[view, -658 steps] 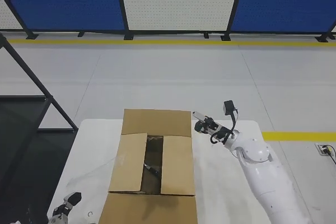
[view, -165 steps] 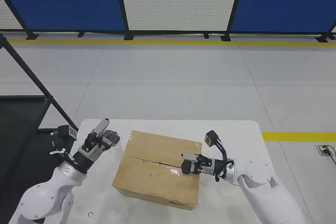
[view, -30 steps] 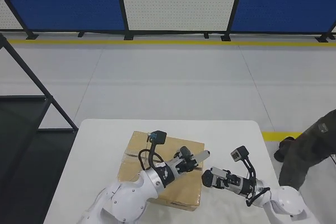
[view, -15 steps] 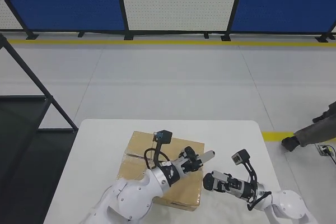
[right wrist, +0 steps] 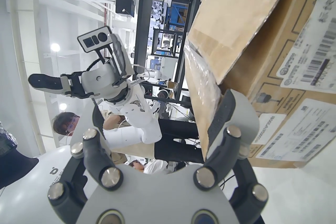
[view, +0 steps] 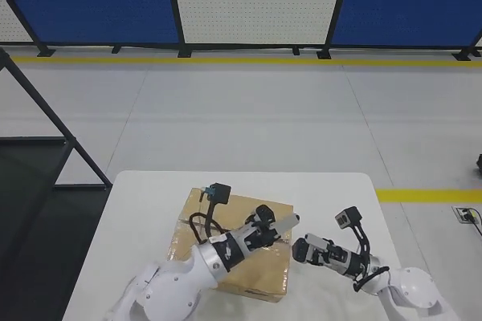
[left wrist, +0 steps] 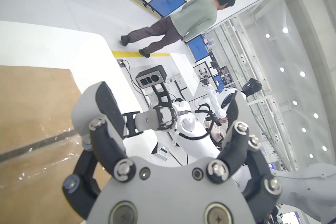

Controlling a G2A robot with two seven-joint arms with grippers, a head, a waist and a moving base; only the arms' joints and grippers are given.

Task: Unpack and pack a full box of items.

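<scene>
A closed cardboard box [view: 261,277] with clear tape along its top seam [left wrist: 39,142] sits on the white table [view: 145,209]. My left gripper [view: 283,219] hangs over the box's right edge, open and holding nothing [left wrist: 170,109]. Just off the box's right side, low over the table, is my right gripper [view: 300,249]. It is open too [right wrist: 162,114], with one finger [right wrist: 228,117] close to the box's side wall by the printed labels [right wrist: 302,72]. The box's contents are hidden.
A black metal rack [view: 32,160] stands off the table's left edge. Bare table [view: 337,201] lies behind and to the right of the box. Blue and white partition panels [view: 249,20] line the far floor.
The left arm has shifted slightly left over the box. The right gripper has edged a little toward the table's far side. Both stay open.
</scene>
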